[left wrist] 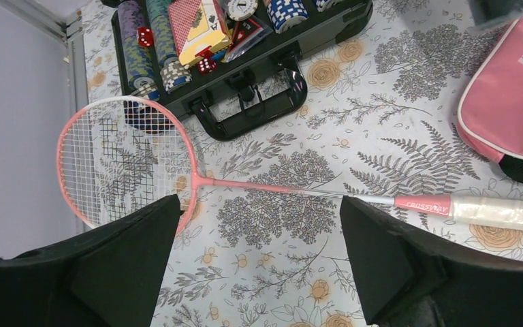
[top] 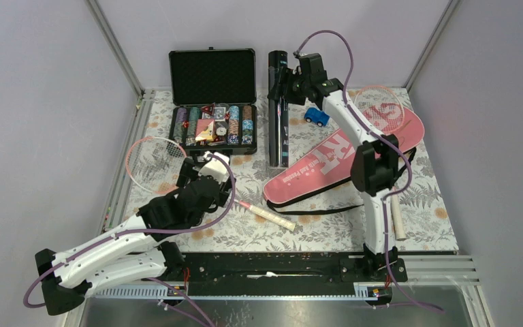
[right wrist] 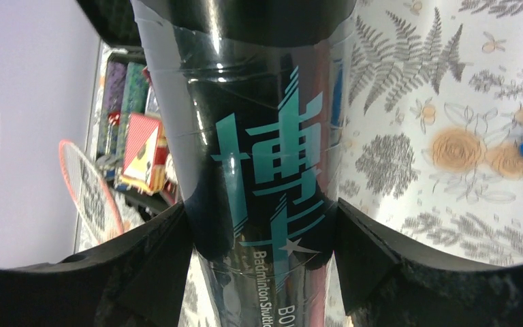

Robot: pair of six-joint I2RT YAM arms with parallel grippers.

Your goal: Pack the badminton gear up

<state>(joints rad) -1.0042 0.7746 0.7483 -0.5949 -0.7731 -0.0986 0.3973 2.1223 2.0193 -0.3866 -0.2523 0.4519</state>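
In the right wrist view, the black tube with teal print fills the gap between the fingers, and both pads press its sides. My right gripper is shut on it. From above, the tube runs from the back of the table toward the middle, and my right gripper holds it near its far end. One pink racket lies flat under my open left gripper, which hovers well above the shaft and holds nothing. A second racket rests on the pink cover.
An open black case of poker chips stands at the back left, close to the first racket's head. A small blue toy car sits between the tube and the cover. The cover's black strap trails toward the near edge.
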